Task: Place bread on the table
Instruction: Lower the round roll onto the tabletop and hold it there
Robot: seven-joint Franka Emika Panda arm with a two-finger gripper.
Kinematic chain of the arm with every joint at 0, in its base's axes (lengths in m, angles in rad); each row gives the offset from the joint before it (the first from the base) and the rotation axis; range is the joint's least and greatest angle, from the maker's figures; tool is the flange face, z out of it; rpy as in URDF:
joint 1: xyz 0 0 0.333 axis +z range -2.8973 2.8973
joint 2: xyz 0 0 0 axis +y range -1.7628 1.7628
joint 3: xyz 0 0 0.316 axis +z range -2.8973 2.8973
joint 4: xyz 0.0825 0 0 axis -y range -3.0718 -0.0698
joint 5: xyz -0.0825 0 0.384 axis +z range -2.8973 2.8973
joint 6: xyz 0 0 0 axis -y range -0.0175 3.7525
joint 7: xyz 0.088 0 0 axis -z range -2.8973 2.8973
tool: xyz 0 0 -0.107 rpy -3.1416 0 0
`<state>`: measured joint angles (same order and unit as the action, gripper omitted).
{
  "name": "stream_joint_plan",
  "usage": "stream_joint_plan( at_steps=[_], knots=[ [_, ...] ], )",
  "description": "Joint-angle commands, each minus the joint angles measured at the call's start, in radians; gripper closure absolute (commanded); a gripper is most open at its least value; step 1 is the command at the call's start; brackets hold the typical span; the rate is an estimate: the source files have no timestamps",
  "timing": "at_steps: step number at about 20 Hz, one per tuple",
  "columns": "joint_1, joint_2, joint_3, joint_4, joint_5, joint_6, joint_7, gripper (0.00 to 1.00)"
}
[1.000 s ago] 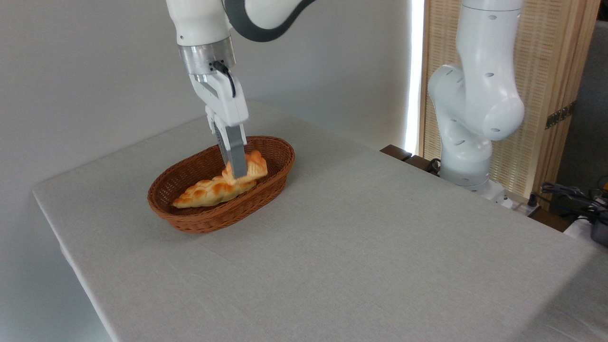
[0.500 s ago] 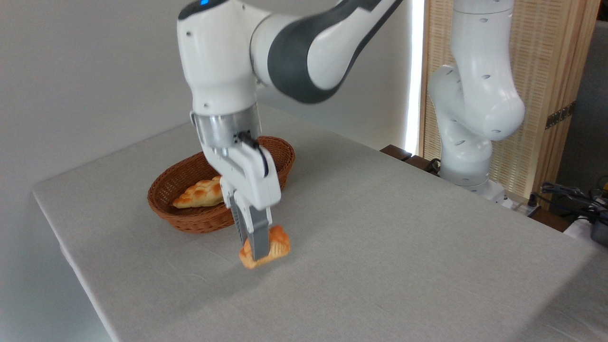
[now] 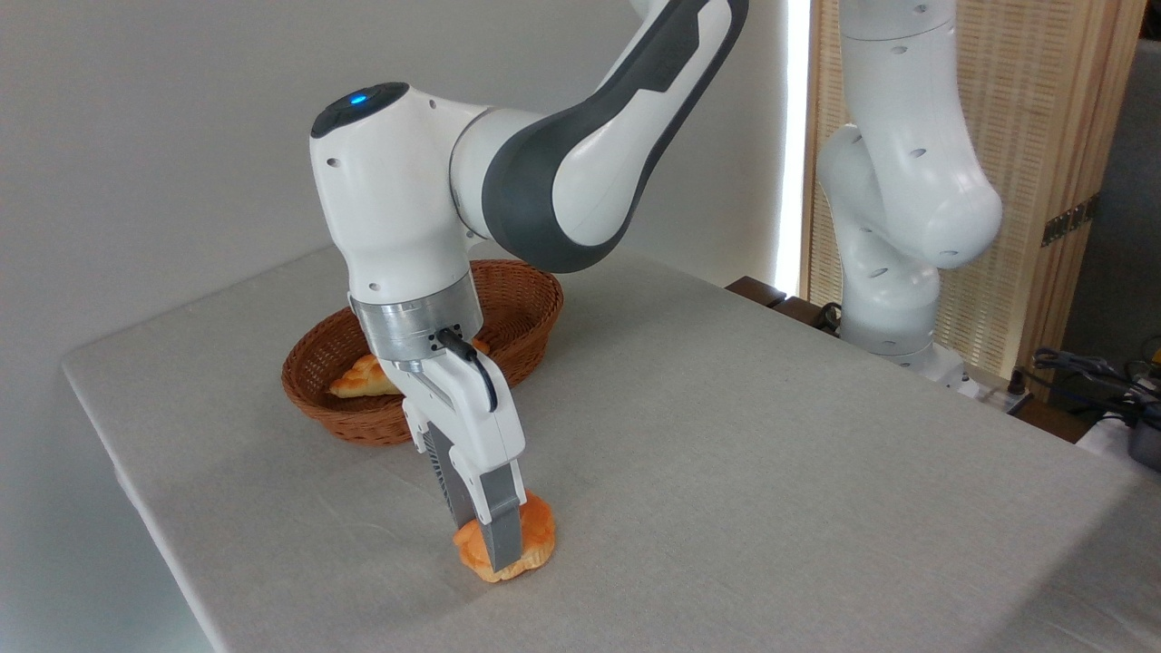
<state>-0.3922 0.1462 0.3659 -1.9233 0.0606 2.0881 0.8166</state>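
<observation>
on the table (image 3: 771,453), in front of the wicker basket (image 3: 517,299), the bread (image 3: 537,537) sat touching the cloth, the gripper (image 3: 497,549) opening around it from above. a braided loaf (image 3: 363,379) lay in the basket.

Golden-orange bread (image 3: 535,531), grey-beige table (image 3: 726,453), brown woven basket (image 3: 521,304)

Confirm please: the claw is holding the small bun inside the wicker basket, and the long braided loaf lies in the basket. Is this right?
Not quite. The camera view shows the claw letting go of the small bun down at the table, in front of the wicker basket, not inside it. The long braided loaf does lie in the basket.
</observation>
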Motion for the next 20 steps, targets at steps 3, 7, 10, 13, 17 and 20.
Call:
stream_joint_plan(
  at_steps=[3,7,10,13,17,20],
  knots=[
    [-0.005,-0.004,0.008,0.010,0.001,-0.006,-0.013,0.00],
    [-0.004,-0.002,0.008,0.023,-0.001,-0.008,-0.013,0.00],
    [-0.004,-0.002,0.008,0.023,-0.001,-0.008,-0.013,0.00],
    [-0.004,-0.002,0.008,0.024,-0.001,-0.008,-0.013,0.00],
    [-0.004,-0.002,0.010,0.024,-0.001,-0.008,-0.013,0.00],
    [-0.004,-0.004,0.010,0.026,-0.001,-0.008,-0.013,0.00]
  ],
)
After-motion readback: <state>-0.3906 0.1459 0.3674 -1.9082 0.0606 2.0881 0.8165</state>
